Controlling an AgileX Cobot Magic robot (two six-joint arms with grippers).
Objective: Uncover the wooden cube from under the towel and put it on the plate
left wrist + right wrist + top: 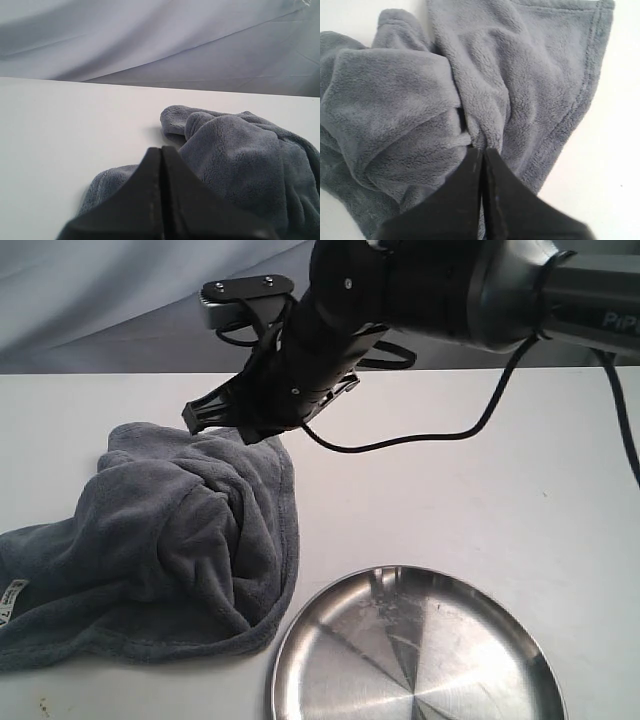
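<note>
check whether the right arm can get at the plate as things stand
Probably yes: the plate lies bare beside the towel, with open table between it and the right gripper. The gripper seems shut, though.

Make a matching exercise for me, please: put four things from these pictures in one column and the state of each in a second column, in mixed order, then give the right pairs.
Things:
1. grey-blue towel
2. steel plate
3. right gripper
4. left gripper

States:
A. shut, holding nothing
B. bunched up in soft folds
C. shiny, nothing lying on its visible part
D. shut in the air above the towel

Pairs: 1-B, 2-C, 3-D, 4-A
</note>
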